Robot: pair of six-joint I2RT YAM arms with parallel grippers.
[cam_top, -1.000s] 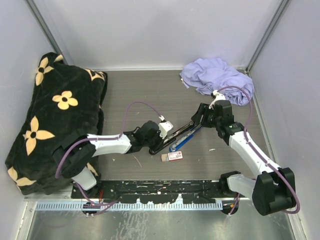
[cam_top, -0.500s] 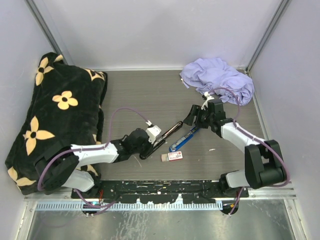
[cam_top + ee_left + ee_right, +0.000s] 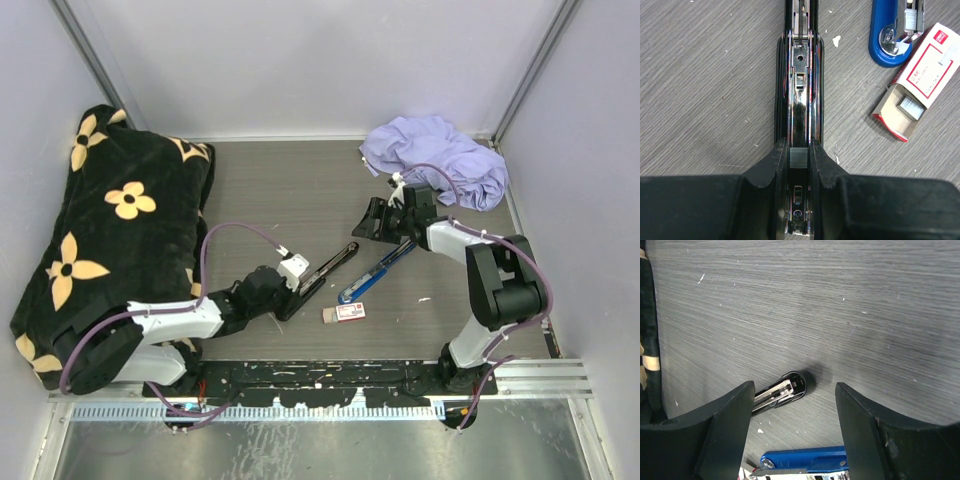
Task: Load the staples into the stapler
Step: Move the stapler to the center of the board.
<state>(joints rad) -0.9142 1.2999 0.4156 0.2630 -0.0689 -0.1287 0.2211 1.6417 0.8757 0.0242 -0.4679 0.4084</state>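
A black stapler [image 3: 325,268] lies opened on the table, its metal channel facing up in the left wrist view [image 3: 799,75]. My left gripper [image 3: 296,280] is shut on its rear part; the fingertips [image 3: 777,157] flank the channel, with a small grey ridged strip between them. The staples box [image 3: 346,313], white with a red label, lies open-ended beside it, and staples show inside in the left wrist view [image 3: 922,80]. A blue stapler [image 3: 378,270] lies to the right. My right gripper [image 3: 372,222] is open and empty above the black stapler's far tip [image 3: 792,386].
A black blanket with yellow flowers [image 3: 120,230] fills the left side. A crumpled purple cloth [image 3: 435,155] lies at the back right, just behind my right arm. Grey walls close in the table on three sides.
My right gripper moved left and came down lower. My left gripper moved left, pulling with it the black stapler, which now rests on the table.
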